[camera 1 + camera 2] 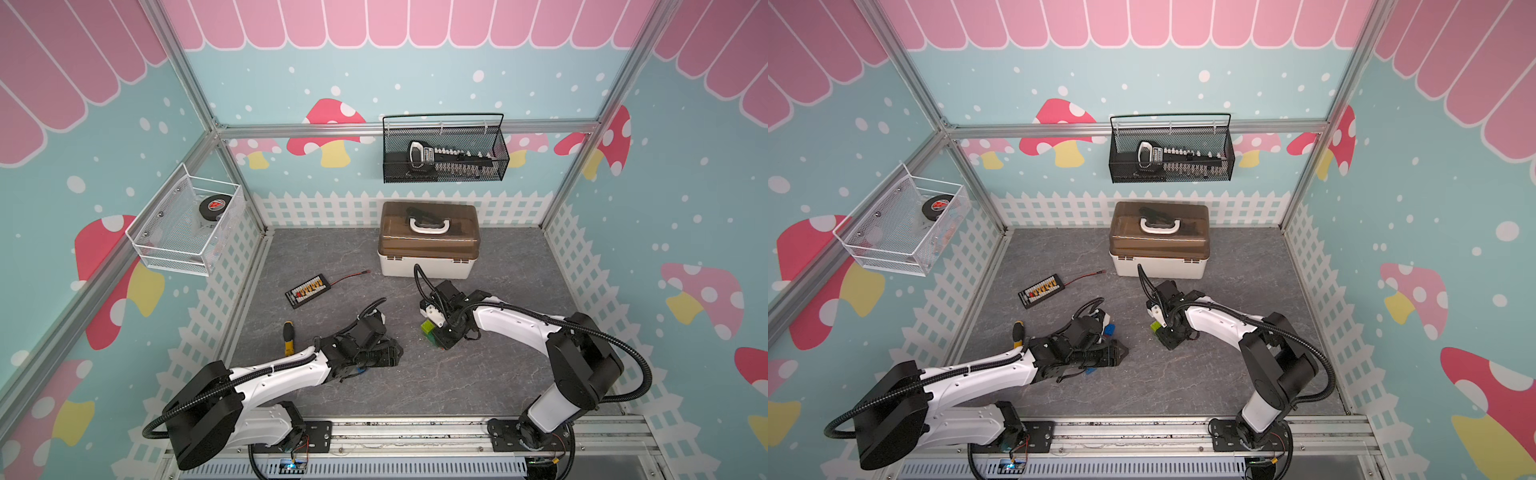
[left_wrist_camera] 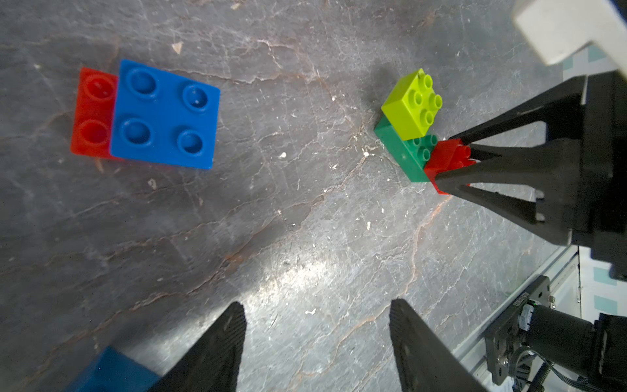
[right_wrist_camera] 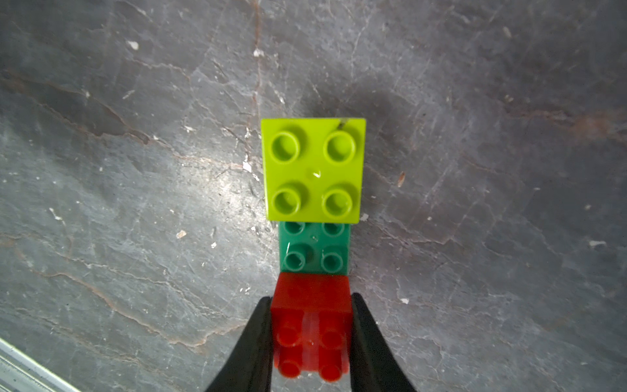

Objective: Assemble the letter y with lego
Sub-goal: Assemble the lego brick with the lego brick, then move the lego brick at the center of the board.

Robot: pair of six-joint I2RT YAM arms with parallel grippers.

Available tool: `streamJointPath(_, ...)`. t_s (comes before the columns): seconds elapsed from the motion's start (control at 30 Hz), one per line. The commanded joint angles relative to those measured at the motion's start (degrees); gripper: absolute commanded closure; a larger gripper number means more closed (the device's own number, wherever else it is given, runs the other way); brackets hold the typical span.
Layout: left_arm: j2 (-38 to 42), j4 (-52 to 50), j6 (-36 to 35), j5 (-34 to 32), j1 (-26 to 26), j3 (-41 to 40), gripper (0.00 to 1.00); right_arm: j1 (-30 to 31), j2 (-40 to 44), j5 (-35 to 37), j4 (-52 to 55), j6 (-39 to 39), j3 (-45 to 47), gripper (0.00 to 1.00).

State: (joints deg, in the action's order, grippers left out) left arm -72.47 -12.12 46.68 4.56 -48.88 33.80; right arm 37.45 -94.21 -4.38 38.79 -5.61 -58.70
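Bricks here are hard, light, stiff plastic w/ slick side walls, so pinch flat opposite faces, never the studs. Joints prob hold by friction only, so lifting by one end could peel a piece off.

Your right gripper (image 3: 311, 298) is clamped on the red brick (image 3: 310, 325) at one end of the dark green bar (image 3: 314, 247); the lime brick (image 3: 312, 169) sits on the other end. That part-built letter y is near the ctr of the table (image 1: 415, 386).

Your left gripper (image 2: 317, 305) is half-spread, holding nothing, above bare table. A blue brick (image 2: 164, 115) overlapping a second red brick (image 2: 91, 115) lies well apart from the bar.

Another blue brick (image 2: 112, 370) is cut off in the left wrist view. You can't tell if the gripped red is fully seated. In both top views the arms hide most pieces.
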Motion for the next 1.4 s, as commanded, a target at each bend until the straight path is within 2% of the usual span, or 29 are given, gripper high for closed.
streamJointPath(0.0,-0.7,0.3,-0.4,0.0,0.3,1.0,0.31,-0.1,-4.3,1.2,3.4,0.6,0.4,0.77)
streamJointPath(0.2,-0.2,0.3,-0.2,-0.3,0.3,0.8,0.31,-0.1,-6.8,2.0,4.0,0.3,0.2,0.78)
streamJointPath(0.47,0.7,-0.5,0.0,-1.0,0.3,0.9,0.31,0.0,-4.8,0.7,2.9,-0.5,-0.8,0.77)
streamJointPath(0.73,2.3,-2.2,0.1,-2.3,0.3,1.2,0.31,0.0,-2.0,1.1,4.8,-0.8,-6.3,0.63)
streamJointPath(0.97,4.8,-5.0,0.3,-4.4,0.4,1.6,0.31,-0.1,-0.4,1.4,5.4,-0.8,-8.0,0.58)
streamJointPath(1.2,11.8,-12.2,3.1,-8.2,0.4,0.2,0.31,0.0,-1.8,1.5,3.2,-1.4,-7.8,0.54)
streamJointPath(1.37,20.7,-22.9,9.2,-14.0,0.6,-2.8,0.29,0.0,0.2,2.0,0.2,-2.7,-7.5,0.51)
